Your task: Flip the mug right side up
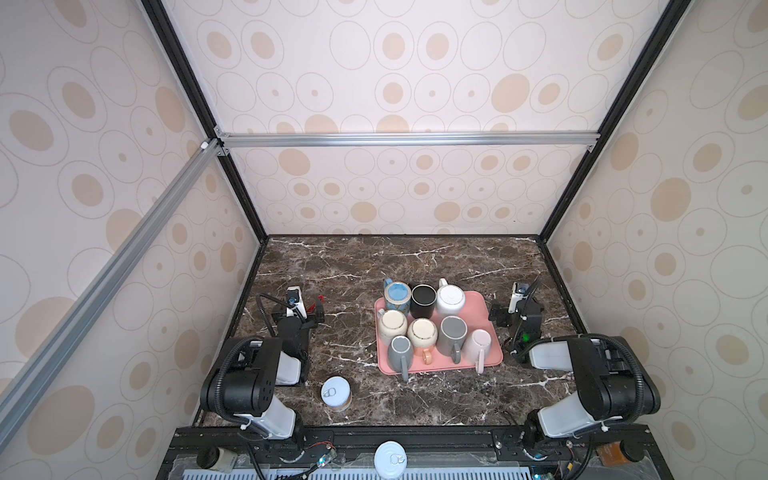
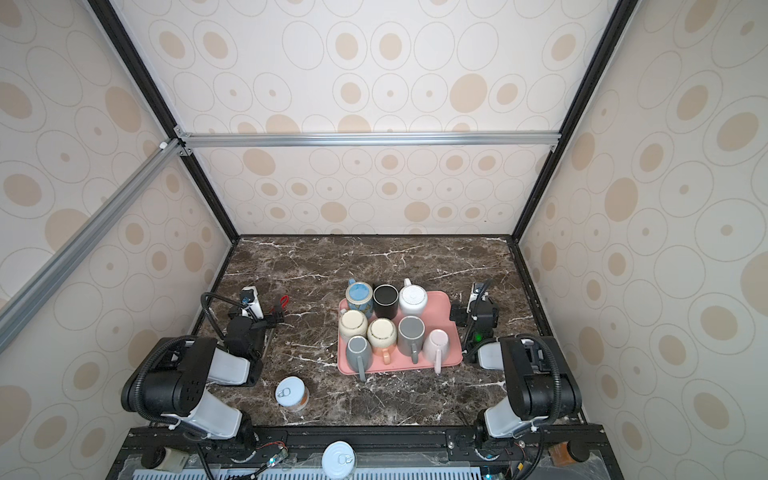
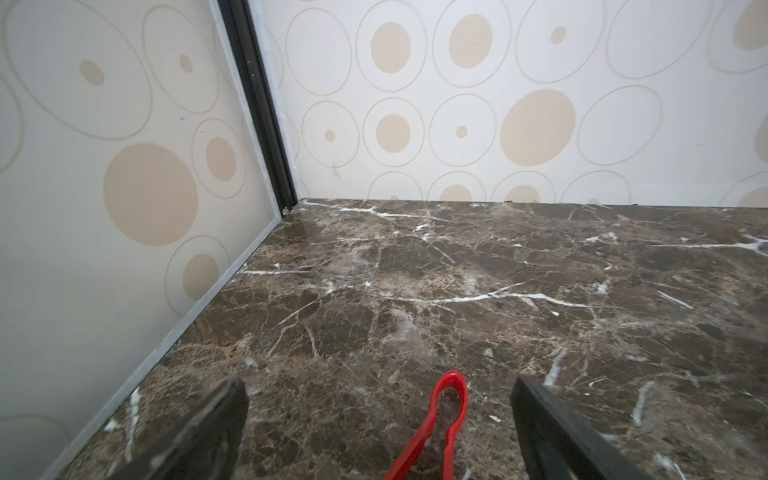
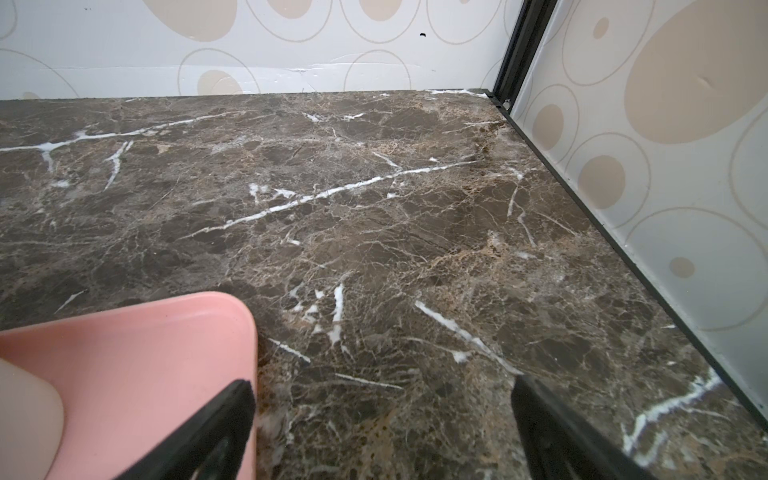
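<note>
Both arms rest low at the sides with nothing in hand. The left gripper (image 3: 378,385) has its jaws spread over the dark, white-veined table (image 3: 415,270), a red loop (image 3: 451,399) lying between them. The right gripper (image 4: 382,384) is spread too, just beside the 2 o'clock corner of the pink tray (image 1: 478,302), which looks like matt plastic with rounded corners.

Eight mugs (image 1: 422,332) crowd the tray, all bottom up as far as I can tell. I'd take the pale pink mug (image 1: 478,343) at the tray's 5 o'clock corner: it is near the right gripper and free on its outer side, and its handle points to 6 o'clock past the lip. The glaze looks slick and the wall round, so grip the body squarely. Lift straight up clear of the grey mug (image 1: 453,332) at its 9 o'clock, roll it half a turn, and set it on its foot. A tin can (image 1: 336,392) stands well apart at the table's 7 o'clock
</note>
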`<control>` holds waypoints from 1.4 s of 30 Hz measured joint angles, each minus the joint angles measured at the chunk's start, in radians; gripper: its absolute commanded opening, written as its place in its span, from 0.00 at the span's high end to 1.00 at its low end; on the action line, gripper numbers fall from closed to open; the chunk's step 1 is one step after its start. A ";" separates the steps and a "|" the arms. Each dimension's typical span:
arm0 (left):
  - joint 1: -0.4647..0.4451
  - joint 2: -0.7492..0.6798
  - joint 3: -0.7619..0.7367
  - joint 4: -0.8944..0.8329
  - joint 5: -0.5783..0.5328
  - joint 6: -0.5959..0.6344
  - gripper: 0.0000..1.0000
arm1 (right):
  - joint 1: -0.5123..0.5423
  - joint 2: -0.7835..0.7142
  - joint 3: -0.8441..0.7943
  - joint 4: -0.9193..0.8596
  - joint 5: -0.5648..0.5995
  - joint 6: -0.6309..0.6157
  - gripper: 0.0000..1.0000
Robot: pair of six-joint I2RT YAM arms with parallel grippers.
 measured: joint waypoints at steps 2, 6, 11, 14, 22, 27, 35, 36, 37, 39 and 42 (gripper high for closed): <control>0.000 -0.072 0.004 -0.064 -0.026 -0.005 0.00 | 0.000 -0.001 0.000 0.005 -0.004 -0.001 0.00; 0.000 -0.234 0.070 -0.255 -0.056 -0.047 0.02 | 0.000 -0.062 0.015 -0.079 -0.031 -0.011 0.07; 0.000 -0.317 0.241 -0.539 0.006 -0.152 0.16 | 0.005 -0.212 0.293 -0.540 0.025 0.103 0.14; 0.000 -0.284 0.344 -0.744 0.101 -0.207 0.21 | 0.004 -0.208 0.567 -0.851 0.039 0.240 0.15; -0.027 -0.159 0.502 -1.247 0.319 -0.249 0.23 | 0.005 -0.074 0.645 -1.352 -0.128 0.412 0.21; -0.104 -0.165 0.513 -1.444 0.414 -0.270 0.27 | 0.005 -0.055 0.549 -1.530 -0.203 0.475 0.21; -0.294 -0.165 0.524 -1.546 0.532 -0.404 0.43 | 0.005 -0.106 0.467 -1.614 -0.268 0.576 0.44; -0.314 -0.165 0.523 -1.548 0.538 -0.417 0.46 | 0.005 -0.124 0.452 -1.619 -0.278 0.586 0.45; -0.333 -0.164 0.523 -1.547 0.544 -0.431 0.50 | 0.005 -0.145 0.434 -1.622 -0.290 0.600 0.45; -0.370 -0.157 0.523 -1.548 0.554 -0.449 0.55 | 0.005 -0.185 0.405 -1.629 -0.308 0.625 0.45; -0.407 -0.134 0.523 -1.560 0.557 -0.475 0.57 | 0.005 -0.214 0.380 -1.633 -0.335 0.655 0.43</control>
